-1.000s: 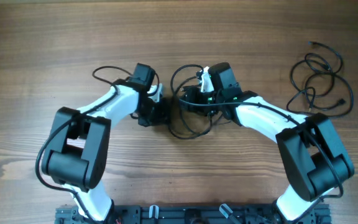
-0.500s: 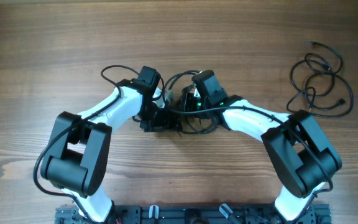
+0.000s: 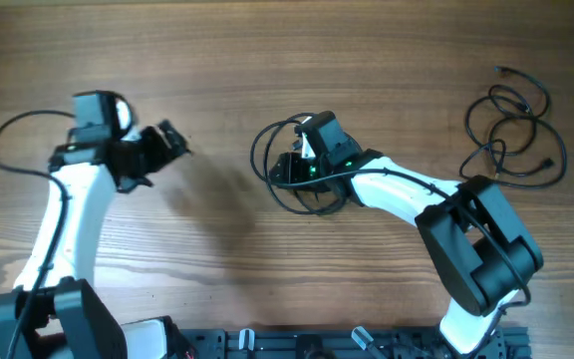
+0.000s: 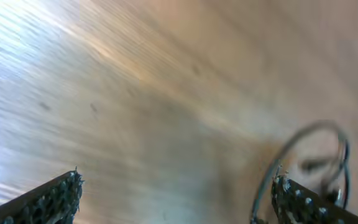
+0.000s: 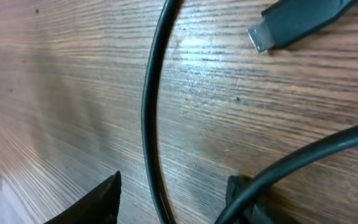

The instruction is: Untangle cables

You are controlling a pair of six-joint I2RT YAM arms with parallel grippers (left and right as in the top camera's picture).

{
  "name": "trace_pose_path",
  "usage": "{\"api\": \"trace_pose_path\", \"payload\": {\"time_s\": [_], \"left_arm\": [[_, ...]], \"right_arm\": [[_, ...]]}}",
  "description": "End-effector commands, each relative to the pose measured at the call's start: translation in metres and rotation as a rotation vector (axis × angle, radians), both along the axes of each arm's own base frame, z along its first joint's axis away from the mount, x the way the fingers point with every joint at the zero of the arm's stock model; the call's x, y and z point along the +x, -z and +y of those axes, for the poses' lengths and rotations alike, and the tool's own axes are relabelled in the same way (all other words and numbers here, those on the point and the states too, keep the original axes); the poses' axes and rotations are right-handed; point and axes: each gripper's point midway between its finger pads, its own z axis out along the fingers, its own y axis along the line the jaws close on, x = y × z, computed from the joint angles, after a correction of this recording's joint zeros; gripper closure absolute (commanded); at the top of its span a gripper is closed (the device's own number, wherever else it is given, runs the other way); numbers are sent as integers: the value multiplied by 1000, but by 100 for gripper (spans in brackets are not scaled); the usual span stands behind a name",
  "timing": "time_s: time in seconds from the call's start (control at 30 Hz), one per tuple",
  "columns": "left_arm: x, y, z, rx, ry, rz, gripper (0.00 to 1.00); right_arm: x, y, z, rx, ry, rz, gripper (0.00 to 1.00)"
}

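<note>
Left claw [image 3: 170,140] hangs wide and empty, well apart from the cables [image 5: 148,93] coiled at the middle of the surface [image 3: 267,60]. The right claw [image 5: 173,183] stands half-open astride one strand, pinching nothing. Light, limp, springy cords by the look of them, best taken near a plug end [image 5: 297,22].

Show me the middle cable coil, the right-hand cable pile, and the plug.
cable coil [image 3: 255,162], overhead view, loop's left edge.
cable pile [image 3: 509,137], overhead view, tangled middle.
plug [image 5: 294,18], right wrist view, dark body.

Tabletop [image 3: 267,60]: mid-brown, fine darker wood grain.
Cables [image 5: 146,106]: plain black.
Plug [image 5: 297,22]: dark grey-black, silver tip.
Arms [image 3: 407,189]: white shells, black joints.
Light [image 3: 312,170]: green.
</note>
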Motion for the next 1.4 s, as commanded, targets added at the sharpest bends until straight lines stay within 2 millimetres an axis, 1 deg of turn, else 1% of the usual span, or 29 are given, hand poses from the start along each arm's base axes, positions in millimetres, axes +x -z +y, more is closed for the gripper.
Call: {"api": "trace_pose_path", "payload": {"time_s": [0.0,0.03,0.07,0.13,0.2,0.23,0.3,0.37,0.47,0.53,0.57,0.67,0.77,0.9,1.1,1.13,1.17,1.23,1.27,1.3,1.37], "left_arm": [[13,3,27,-16,-140,-28,0],[16,1,27,-13,-139,-43,0],[16,2,29,1,-143,-44,0],[13,8,29,-3,-153,-27,0],[15,10,29,-8,-165,-36,0],[17,10,30,-7,-165,-46,0],[17,10,28,-7,-160,-46,0],[17,10,28,-7,-160,-45,0],[17,10,28,-7,-160,-45,0],[17,10,28,-7,-160,-45,0],[17,10,28,-7,-160,-44,0],[17,10,28,-7,-160,-44,0],[17,10,28,-7,-160,-44,0],[17,10,28,-7,-160,-44,0],[17,10,28,-7,-160,-43,0],[17,10,28,-7,-160,-43,0],[16,11,28,-7,-159,-41,0],[16,11,28,-7,-159,-41,0],[16,11,28,-7,-158,-41,0],[16,11,28,-7,-158,-41,0],[16,11,27,-7,-158,-41,0]], "right_arm": [[-11,17,-1,-16,-33,48,49],[-15,19,-3,-29,-49,53,67],[-13,18,-5,-36,-42,44,69],[-9,5,-6,-60,-79,-6,64],[-6,-11,-10,-111,-105,-33,63],[-7,-20,-9,-142,-147,-38,63],[-10,-23,-8,-206,-177,-57,62],[-13,-19,-4,-295,-181,-113,60],[-25,-18,10,-385,-249,-204,60],[-24,-19,11,-481,-256,-295,61],[-28,-22,24,-479,-312,-349,62],[-32,-26,38,-474,-364,-410,64],[-33,-22,38,-479,-371,-402,66],[-50,-3,50,-410,-436,-323,65],[-50,19,50,-431,-447,-298,66],[-50,24,50,-434,-448,-295,68],[-50,27,49,-441,-447,-291,76],[-49,27,48,-448,-443,-294,85],[-48,27,47,-450,-441,-296,93],[-48,27,47,-450,-441,-296,95],[-47,23,49,-447,-445,-306,96]]}}
